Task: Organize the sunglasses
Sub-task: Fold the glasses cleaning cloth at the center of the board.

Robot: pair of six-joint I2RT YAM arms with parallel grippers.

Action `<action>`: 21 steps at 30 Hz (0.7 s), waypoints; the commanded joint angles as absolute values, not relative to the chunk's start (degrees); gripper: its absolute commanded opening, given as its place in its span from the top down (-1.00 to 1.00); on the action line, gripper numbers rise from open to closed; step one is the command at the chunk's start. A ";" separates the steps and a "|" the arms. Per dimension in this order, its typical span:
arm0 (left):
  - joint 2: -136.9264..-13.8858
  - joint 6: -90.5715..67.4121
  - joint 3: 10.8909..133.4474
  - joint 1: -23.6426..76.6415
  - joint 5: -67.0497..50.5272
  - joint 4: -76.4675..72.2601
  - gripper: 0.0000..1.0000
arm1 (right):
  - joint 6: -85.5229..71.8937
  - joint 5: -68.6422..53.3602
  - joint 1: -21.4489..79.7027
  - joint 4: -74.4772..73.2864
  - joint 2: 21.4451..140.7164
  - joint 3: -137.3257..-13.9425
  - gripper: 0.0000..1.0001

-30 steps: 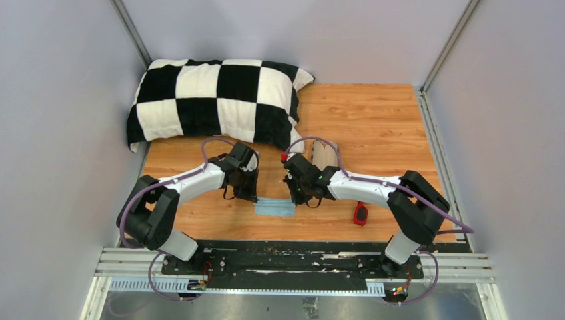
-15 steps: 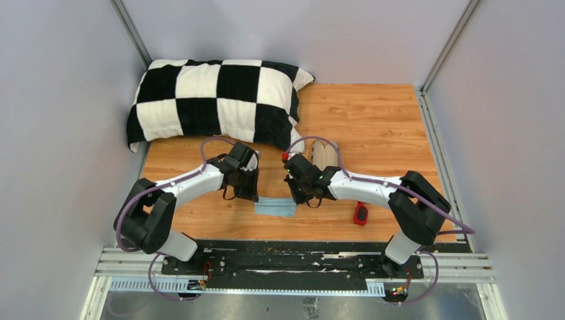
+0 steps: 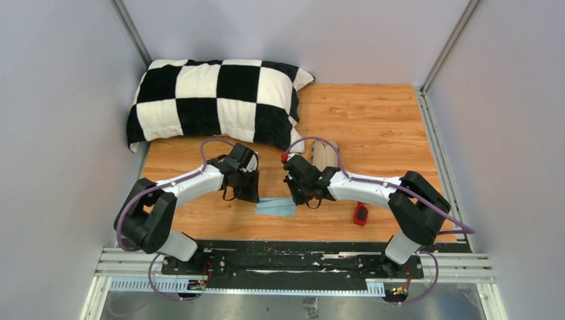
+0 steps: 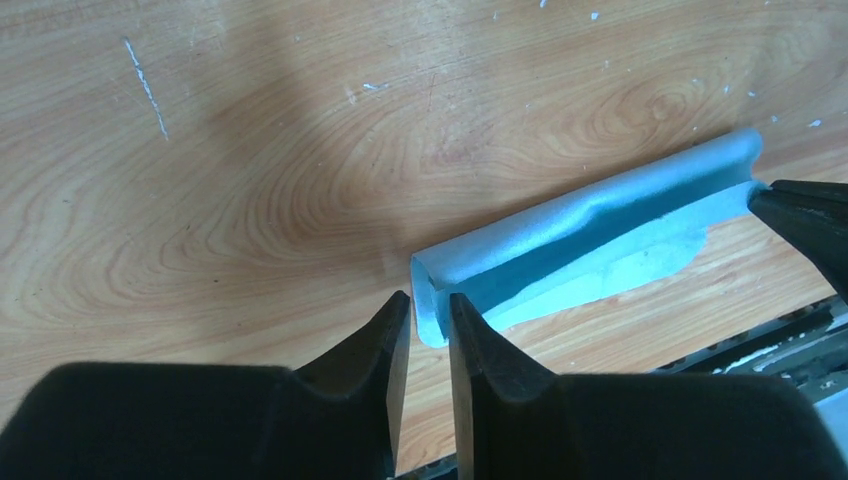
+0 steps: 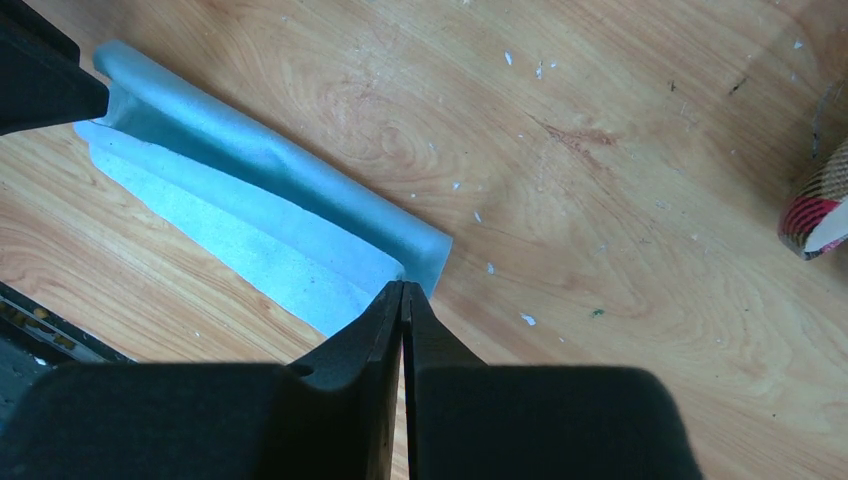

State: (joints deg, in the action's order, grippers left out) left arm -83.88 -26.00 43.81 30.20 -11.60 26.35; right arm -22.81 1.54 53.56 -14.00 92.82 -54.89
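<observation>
The left tool has its two black fingers open around one short end of the blue cloth, and only the thin edge of the cloth sits between them. The right tool is squeezed tight on the other short end of the same cloth, with its fingers pressed together and no gap to see. So only the right tool holds the cloth. Along its far side the cloth is rolled up into a soft, round ridge. Its lower part lies flat on the wooden surface. From above, the cloth is a small blue strip between the two tool tips, close to the near edge of the surface. The sunglasses lie on the surface to the right of the cloth, apart from it, on the other side of the right arm. They are red with dark lenses, and neither tool touches them. They are about as close to the near edge as the cloth is. Behind the cloth and a little to its right lies a beige case, partly hidden by the right arm's purple cable. Far behind the cloth and to its left, a big black and white checked pillow rests in the back corner.
</observation>
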 commanded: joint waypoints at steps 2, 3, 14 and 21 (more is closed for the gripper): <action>-82.12 -26.57 43.38 30.50 -11.01 28.09 0.36 | -23.38 1.55 54.71 -15.46 92.50 -53.71 0.65; -81.68 -26.76 43.46 30.50 -11.08 28.45 0.30 | -23.36 1.33 54.74 -15.54 92.16 -53.64 0.59; -77.93 -27.67 47.10 30.50 -8.92 31.89 0.18 | -19.88 -7.40 54.72 -15.13 89.33 -53.96 0.54; -77.02 -29.27 46.24 30.54 -11.27 32.11 0.22 | -21.52 -4.66 54.63 -17.26 86.63 -52.25 0.54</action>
